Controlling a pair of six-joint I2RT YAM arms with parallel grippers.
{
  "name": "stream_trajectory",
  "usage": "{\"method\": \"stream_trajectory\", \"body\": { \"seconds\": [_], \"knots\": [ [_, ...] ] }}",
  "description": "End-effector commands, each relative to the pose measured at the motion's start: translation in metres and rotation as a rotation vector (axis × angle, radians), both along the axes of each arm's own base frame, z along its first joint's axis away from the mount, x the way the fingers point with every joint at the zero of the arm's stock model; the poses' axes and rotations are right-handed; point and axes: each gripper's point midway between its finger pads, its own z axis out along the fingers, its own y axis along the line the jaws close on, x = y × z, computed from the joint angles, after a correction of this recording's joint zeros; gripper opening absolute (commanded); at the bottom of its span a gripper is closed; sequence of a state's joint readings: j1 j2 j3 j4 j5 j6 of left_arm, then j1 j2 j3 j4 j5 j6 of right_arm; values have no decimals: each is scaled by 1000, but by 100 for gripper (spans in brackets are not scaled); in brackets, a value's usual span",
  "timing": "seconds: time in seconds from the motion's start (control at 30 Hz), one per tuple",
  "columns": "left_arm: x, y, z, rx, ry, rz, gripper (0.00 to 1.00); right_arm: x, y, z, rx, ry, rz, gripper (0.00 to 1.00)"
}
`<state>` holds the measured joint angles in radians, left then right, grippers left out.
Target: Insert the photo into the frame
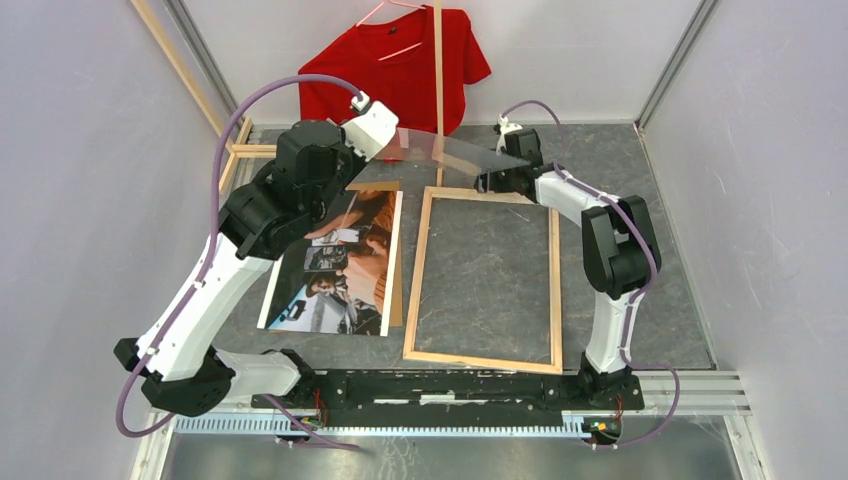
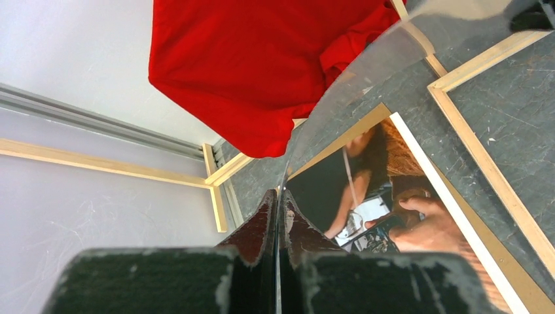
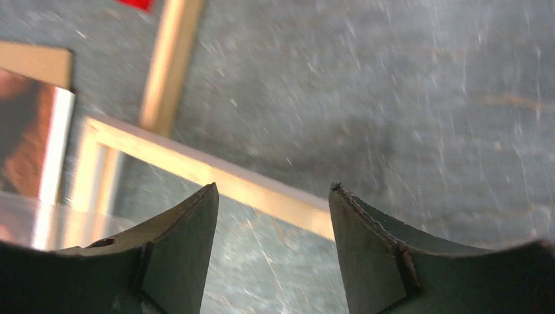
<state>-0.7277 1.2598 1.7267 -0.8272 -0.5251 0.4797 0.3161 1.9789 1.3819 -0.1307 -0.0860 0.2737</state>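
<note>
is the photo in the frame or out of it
Out. The photo lies face up beside the frame, on its left side, and the frame's opening shows only bare table.

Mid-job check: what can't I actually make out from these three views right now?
Top view: the left arm covers the photo's far left corner.
Right wrist view: blurred; whether the open right end effector touches the clear sheet is unclear.
Left wrist view: the frame is cut off at the right edge.
</note>
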Motion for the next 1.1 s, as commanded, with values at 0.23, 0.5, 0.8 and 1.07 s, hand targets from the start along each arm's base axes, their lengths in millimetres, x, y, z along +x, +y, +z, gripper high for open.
{"method": "stream_trajectory", "body": {
  "seconds": [0.23,0.5,0.8,1.07],
  "knots": [
    [-4,7,8,-6,-51,-6,2,-53,7,25,19,-48,6,79],
    [-1,10,6,16,-52,19,2,-213,57,8,39,-36,192,81],
    [-4,26,8,51,-75,74,2,-254,145,3,-60,-54,243,90],
    [-16,69,46,207,-192,185,2,-232,175,7,-86,-81,229,90]
  ]
}}
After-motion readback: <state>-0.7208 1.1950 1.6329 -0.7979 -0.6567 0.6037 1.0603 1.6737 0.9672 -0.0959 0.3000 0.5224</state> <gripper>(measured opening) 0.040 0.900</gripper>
